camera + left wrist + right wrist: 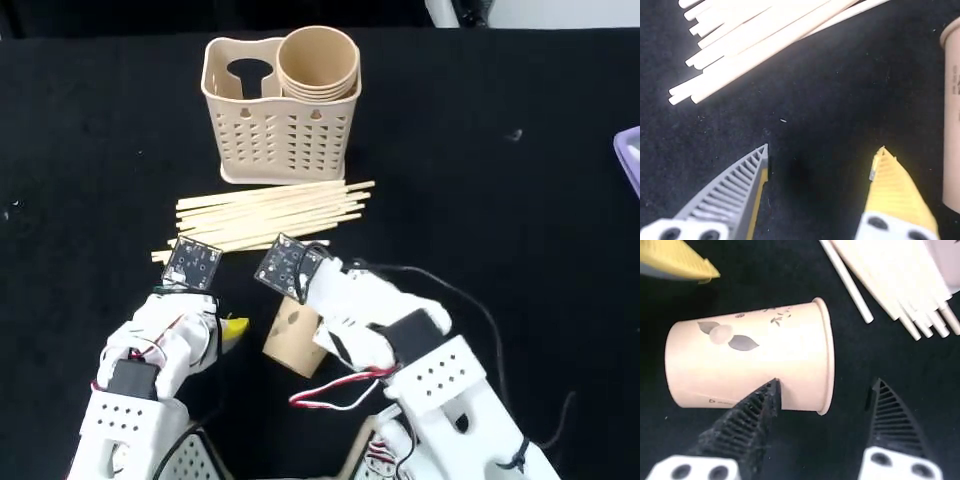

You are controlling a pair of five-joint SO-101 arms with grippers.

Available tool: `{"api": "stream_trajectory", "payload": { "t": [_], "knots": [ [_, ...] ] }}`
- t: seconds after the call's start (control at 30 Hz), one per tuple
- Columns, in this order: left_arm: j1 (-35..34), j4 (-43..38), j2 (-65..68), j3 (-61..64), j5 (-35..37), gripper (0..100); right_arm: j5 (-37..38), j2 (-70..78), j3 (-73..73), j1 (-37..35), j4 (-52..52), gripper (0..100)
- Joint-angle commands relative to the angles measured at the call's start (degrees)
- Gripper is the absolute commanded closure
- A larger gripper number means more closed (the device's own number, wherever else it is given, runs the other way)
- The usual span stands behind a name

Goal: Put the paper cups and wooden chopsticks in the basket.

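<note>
I note a black cloth table (520,250) with a purple object (628,160) at its edge. One beige, leaf-printed paper cup (750,362) lies on its side between the arms. The stacked cups (318,62) sit in the basket (280,140), and the chopsticks (270,215) lie loose in front of it. The left gripper (823,149) is parted over bare cloth. The right gripper (827,382) is parted astride the cup's rim.

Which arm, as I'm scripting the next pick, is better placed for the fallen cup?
Right. The right claw is open directly over the cup, near its rim. The left claw is open over bare table beside it.
</note>
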Motion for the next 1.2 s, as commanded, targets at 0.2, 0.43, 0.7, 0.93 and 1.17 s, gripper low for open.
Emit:
{"api": "stream_trajectory", "payload": {
  "t": [0.2, 0.43, 0.7, 0.93, 1.17],
  "knots": [
    [-0.22, -1.23, -0.7, -0.57, 0.18, 68, -1.58, 0.66, 0.04, 4.66, -1.58, 70.8],
    [-0.22, -1.23, -0.7, -0.57, 0.18, 68, -6.59, 0.57, -0.22, 6.07, -1.32, 67.0],
    [-0.22, -1.23, -0.7, -0.57, 0.18, 68, -6.68, 0.92, 0.13, 3.34, 0.0, 67.1],
    [-0.48, -1.23, -0.7, -0.57, 0.18, 68, -2.11, 0.92, 2.59, -4.22, 0.44, 84.5],
    [-0.4, -1.23, -0.7, -0.57, 0.18, 68, -1.85, 0.57, 2.24, -4.04, 0.53, 98.8]
  ]
}}
